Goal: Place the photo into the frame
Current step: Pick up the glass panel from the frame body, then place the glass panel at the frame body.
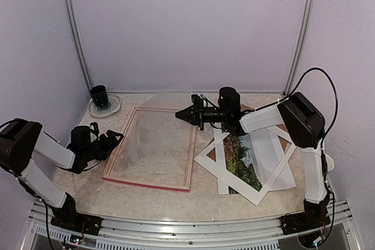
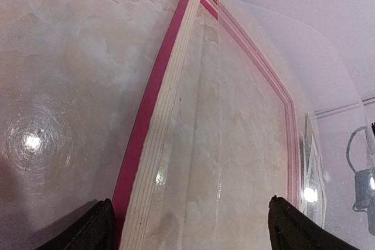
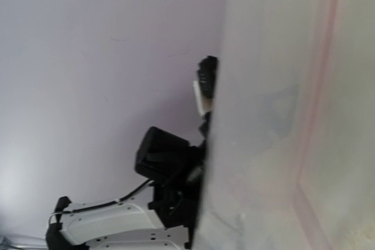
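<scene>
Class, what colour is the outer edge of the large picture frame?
Bright pink-red edge on the thin rectangular picture frame; clearest in the left wrist view.

On the table [image 1: 176, 203], the frame [image 1: 146, 183] lies flat, left of centre. A clear pane [image 1: 153, 115] stands tilted above it, its raised edge pinched in the right gripper [image 1: 179, 115] over the frame's far right corner. The left gripper [image 1: 116, 138] sits at the frame's left rail, which lies between its spread fingers. Right of the frame, the photo [image 1: 241, 165] lies beneath a mat border [image 1: 231, 184] and shows through its opening. Both overlap a paper sheet [image 1: 270, 156], with a backing board [image 1: 285, 134] partly under them. At the back left, a small cup [image 1: 99, 93] stands on a round disc [image 1: 111, 108].
</scene>
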Robot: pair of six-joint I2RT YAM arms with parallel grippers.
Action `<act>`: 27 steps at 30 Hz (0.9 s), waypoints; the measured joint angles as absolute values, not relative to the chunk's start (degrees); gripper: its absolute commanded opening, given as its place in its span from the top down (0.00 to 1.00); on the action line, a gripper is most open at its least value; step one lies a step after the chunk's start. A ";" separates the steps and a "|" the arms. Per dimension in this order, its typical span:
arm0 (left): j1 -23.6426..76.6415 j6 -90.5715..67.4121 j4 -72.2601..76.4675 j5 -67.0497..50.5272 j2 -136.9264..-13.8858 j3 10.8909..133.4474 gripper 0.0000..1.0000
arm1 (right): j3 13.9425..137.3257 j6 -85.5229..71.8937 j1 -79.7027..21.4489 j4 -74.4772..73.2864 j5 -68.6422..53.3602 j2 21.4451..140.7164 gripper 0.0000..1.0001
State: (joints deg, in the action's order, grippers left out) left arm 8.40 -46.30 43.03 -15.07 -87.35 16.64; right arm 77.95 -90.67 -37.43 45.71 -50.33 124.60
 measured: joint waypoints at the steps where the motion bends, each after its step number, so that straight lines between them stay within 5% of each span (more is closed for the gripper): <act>1: 8.40 -46.30 43.09 -15.07 -87.20 16.64 0.11 | 77.95 -90.48 -37.50 45.69 -50.30 125.01 1.00; 27: 8.40 -46.35 43.33 -15.16 -87.15 16.64 0.11 | 76.99 -91.64 -40.21 45.23 -47.03 126.65 1.00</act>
